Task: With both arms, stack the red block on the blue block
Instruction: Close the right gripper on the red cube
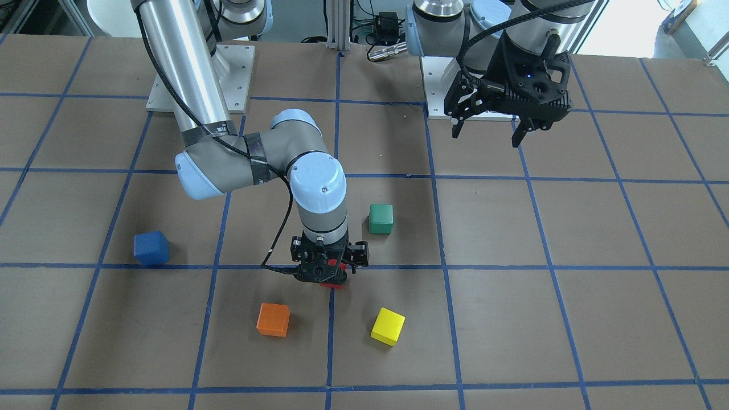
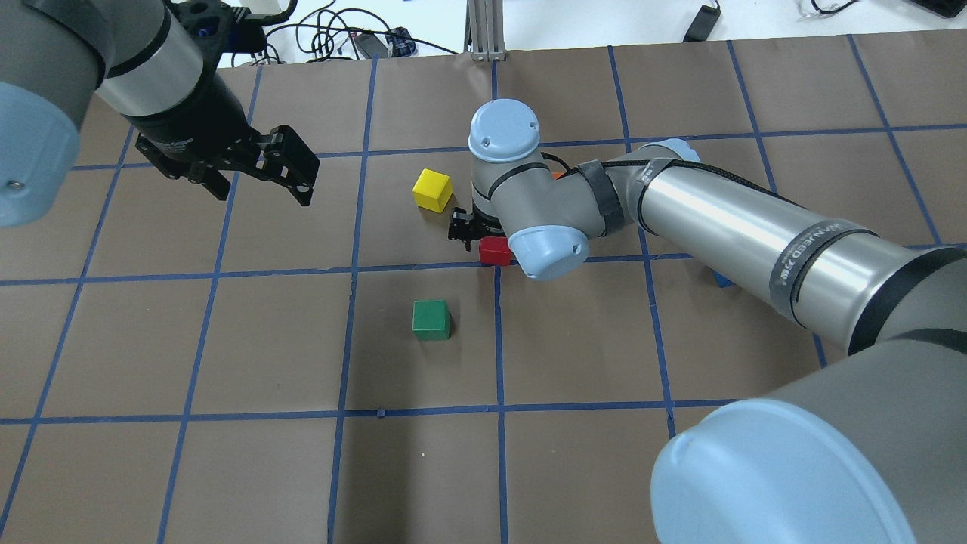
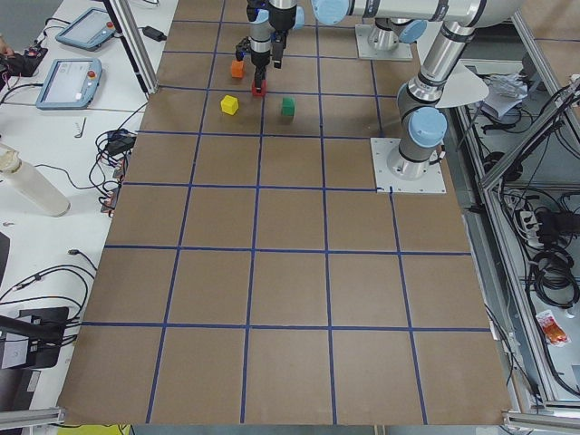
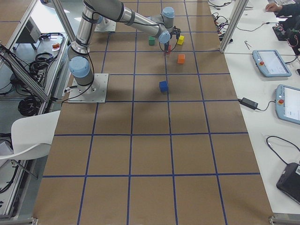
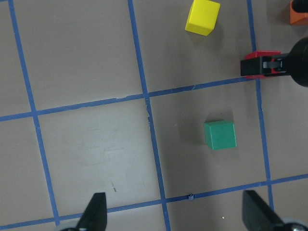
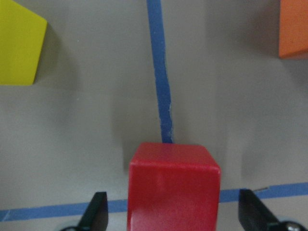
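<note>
The right gripper straddles the red block, jaws wide with gaps on both sides; the cube sits on the blue tape. In the front-facing view the blue block lies at 9 o'clock from it, well apart. The left gripper hangs at 1 o'clock, spread wide and empty.

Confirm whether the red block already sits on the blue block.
No. The red block is at the right gripper, well apart from the blue block.

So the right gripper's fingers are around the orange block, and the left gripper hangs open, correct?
No: the fingers of the right gripper are around the red block, as the right wrist view shows. The left gripper does hang open.
</note>
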`<act>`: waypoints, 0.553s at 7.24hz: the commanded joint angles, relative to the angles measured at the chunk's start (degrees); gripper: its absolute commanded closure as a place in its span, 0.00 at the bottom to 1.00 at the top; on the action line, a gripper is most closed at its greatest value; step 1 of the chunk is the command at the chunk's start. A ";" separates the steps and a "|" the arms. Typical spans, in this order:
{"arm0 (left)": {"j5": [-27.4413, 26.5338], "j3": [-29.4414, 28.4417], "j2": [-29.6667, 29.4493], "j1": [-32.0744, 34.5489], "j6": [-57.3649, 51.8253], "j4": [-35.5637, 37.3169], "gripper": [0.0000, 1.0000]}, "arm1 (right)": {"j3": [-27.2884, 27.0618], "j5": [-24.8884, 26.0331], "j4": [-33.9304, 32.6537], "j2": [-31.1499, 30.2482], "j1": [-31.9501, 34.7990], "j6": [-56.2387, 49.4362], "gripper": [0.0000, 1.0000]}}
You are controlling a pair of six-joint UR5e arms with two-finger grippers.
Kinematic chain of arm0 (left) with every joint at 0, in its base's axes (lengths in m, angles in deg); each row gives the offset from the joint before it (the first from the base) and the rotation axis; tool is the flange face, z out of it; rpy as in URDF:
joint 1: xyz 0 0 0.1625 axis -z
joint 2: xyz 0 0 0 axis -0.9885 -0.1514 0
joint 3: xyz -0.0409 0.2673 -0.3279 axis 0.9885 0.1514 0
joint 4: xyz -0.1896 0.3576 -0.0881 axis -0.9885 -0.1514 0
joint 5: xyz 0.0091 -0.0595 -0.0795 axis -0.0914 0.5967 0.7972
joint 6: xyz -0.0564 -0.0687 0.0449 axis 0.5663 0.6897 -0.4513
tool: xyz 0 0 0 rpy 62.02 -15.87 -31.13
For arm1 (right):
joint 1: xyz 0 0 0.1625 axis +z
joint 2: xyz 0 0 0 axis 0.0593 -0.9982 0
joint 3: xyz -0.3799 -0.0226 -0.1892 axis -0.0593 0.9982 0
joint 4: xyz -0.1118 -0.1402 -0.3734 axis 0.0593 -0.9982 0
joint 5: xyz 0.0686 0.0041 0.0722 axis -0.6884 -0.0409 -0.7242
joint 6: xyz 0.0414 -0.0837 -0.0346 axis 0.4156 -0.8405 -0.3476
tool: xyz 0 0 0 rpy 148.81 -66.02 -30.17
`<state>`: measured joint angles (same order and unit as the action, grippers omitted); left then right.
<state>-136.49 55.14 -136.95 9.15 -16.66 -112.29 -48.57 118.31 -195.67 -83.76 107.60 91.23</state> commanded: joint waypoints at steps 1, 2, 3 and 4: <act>-0.30 -0.95 -0.63 -0.43 0.06 -0.89 0.00 | 0.81 -0.14 0.07 -0.07 -0.07 0.08 1.00; -0.56 -1.23 -1.33 -0.26 0.15 -2.63 0.00 | 1.08 0.47 0.85 -0.42 -0.16 0.08 1.00; -0.65 -1.40 -1.25 -0.35 -0.11 -2.91 0.00 | 1.52 0.91 1.56 -1.29 -0.51 -0.18 1.00; -1.26 -1.40 -1.33 -0.35 -0.20 -3.61 0.00 | 2.65 0.82 6.09 -4.17 -1.73 -0.62 1.00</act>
<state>-137.24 53.86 -138.14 8.83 -16.72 -115.05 -46.98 118.97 -193.30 -85.42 106.90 91.03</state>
